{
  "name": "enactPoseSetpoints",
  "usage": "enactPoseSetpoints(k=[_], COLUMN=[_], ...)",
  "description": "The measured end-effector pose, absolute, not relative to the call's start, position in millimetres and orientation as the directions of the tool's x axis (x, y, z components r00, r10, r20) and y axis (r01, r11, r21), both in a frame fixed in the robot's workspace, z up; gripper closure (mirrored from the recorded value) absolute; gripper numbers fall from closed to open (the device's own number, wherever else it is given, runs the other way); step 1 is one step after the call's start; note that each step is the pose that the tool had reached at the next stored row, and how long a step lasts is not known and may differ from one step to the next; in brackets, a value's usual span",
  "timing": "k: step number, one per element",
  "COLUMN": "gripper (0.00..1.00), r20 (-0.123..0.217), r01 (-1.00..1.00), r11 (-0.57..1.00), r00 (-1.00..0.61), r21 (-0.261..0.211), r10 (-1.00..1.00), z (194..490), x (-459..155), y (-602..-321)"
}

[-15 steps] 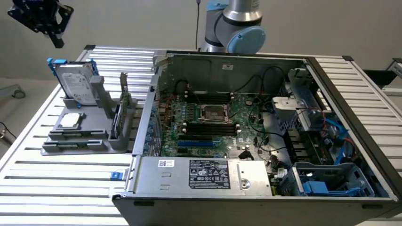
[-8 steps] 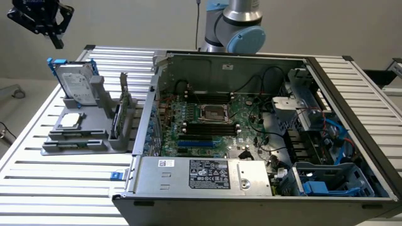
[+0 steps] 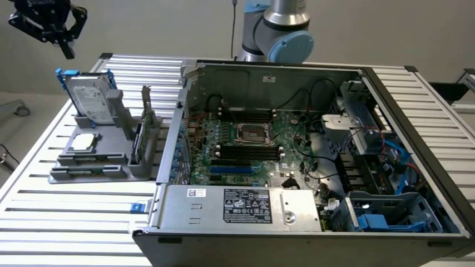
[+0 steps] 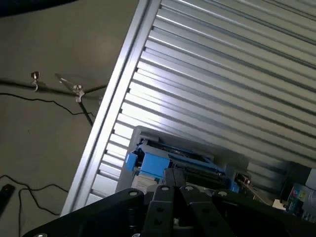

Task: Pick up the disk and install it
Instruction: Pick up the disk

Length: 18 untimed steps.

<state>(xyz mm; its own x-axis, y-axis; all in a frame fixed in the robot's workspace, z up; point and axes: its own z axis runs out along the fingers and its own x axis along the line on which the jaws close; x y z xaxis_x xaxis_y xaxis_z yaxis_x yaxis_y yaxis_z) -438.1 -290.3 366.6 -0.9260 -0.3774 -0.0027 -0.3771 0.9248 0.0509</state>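
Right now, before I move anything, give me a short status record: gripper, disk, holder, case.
gripper: shut, holding nothing, raised above the disk
disk: upright in grey holder, blue carrier on, untouched
holder: on the table, at the exterior view's left of the case
case: open, motherboard exposed
task state: disk not yet picked up

Silver arm (image 3: 286, 11), blue cap (image 3: 291, 47), black end effector (image 3: 67, 50)
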Motion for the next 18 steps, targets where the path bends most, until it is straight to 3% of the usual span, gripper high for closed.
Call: enactPoseSetpoints(k=[18], gripper=[0.89], r20=[-0.003], r01=[-0.655], r11=[0.754], r00=[-0.755], r21=[0.051], r10=[-0.656], z=[364.1], x=[-438.1], y=[-290.3])
